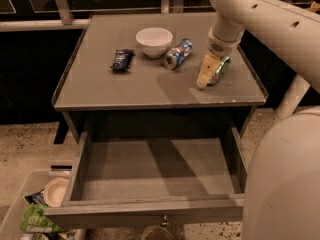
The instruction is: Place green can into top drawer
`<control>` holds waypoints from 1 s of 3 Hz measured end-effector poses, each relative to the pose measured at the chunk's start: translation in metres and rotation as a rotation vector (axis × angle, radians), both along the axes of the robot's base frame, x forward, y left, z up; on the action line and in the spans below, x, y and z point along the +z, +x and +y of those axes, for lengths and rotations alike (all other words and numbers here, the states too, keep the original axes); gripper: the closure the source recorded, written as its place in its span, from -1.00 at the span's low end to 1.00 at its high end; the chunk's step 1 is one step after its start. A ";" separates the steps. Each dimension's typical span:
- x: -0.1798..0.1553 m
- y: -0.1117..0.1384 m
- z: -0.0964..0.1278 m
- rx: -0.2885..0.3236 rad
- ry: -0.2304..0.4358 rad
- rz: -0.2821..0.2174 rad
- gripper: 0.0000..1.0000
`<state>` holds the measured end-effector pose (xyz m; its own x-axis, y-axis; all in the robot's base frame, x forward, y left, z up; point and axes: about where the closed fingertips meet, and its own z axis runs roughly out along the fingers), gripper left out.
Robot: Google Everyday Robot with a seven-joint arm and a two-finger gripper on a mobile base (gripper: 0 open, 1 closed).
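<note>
The green can (222, 68) is at the right side of the cabinet top, just behind the near cream finger (205, 72) of my gripper (209, 74). Only its green and silver side shows past the near finger. The gripper is open around the can, and its tips are close to the tabletop. The top drawer (155, 171) is pulled wide open below the front edge, and its flat grey floor is bare. Its small round knob (163, 219) shows at the bottom.
On the cabinet top (125, 84) stand a white bowl (154, 41), a blue, red and silver can (177, 54) lying on its side, and a dark blue snack packet (121, 60). A bin (37, 209) with rubbish sits on the floor at the lower left. My robot's body (285, 179) fills the lower right.
</note>
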<state>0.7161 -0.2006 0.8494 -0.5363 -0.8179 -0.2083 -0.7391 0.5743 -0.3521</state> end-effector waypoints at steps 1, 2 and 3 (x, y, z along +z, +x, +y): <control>0.000 0.000 0.000 0.000 0.000 0.000 -0.86; 0.000 0.000 0.000 0.000 0.000 0.000 -0.48; 0.000 0.000 0.000 0.000 0.000 0.000 -0.02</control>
